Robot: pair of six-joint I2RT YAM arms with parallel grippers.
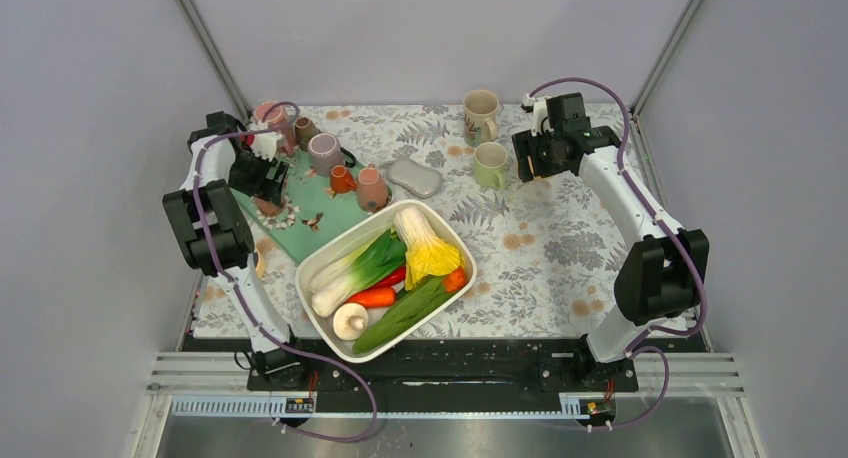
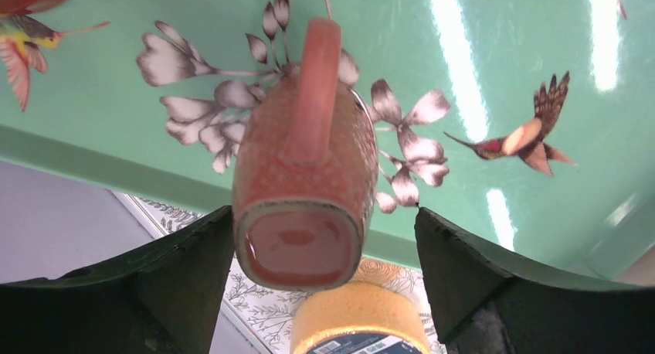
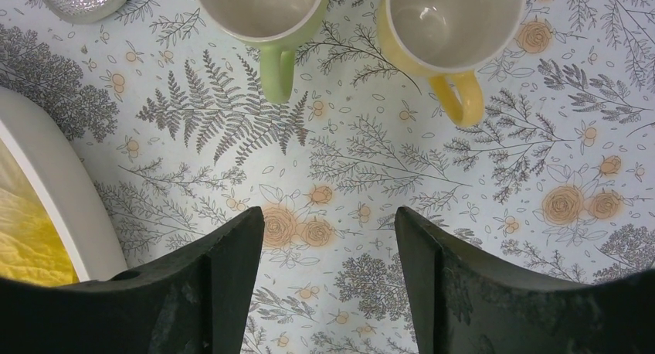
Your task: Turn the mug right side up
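1. Top external view. The mug (image 1: 268, 206), salmon pink, sits at the left edge of the green tray (image 1: 345, 210), directly under the left gripper (image 1: 262, 181). From here I cannot tell how wide the fingers stand. Other cups (image 1: 325, 153) are on the same tray, just behind and to the right, so a wide swing during the turn may knock them. The white basin (image 1: 302, 278) with vegetables lies near the front corner of the tray and leaves little room on that side. The right gripper (image 1: 530, 158) is well apart, beside a green mug (image 1: 490, 165) and a pale yellow mug (image 1: 480, 113).

2. Left wrist view. The mug (image 2: 305, 168) shows its base to the camera, so I judge it is upside down. The fingers (image 2: 193, 277) are spread, one on each side of it. One finger is very near the wall, perhaps touching, and the other has a clear gap.
   - Closing so off-centre may push the mug sideways over the glossy tray, and the tray edge is near.
   - The wall looks glazed, so the mug may slip when it is rotated.
   - The handle faces the camera and lies in the path of neither finger.
   - A yellow object (image 2: 359, 319) lies on the table beyond the tray edge, where a dropped mug could hit it.

3. Right wrist view. The fingers are spread and nothing is between them. The green mug and the pale yellow mug both stand with the mouth up and, in my judgement, need no action. The basin rim is at the left. This arm does not block the left one.
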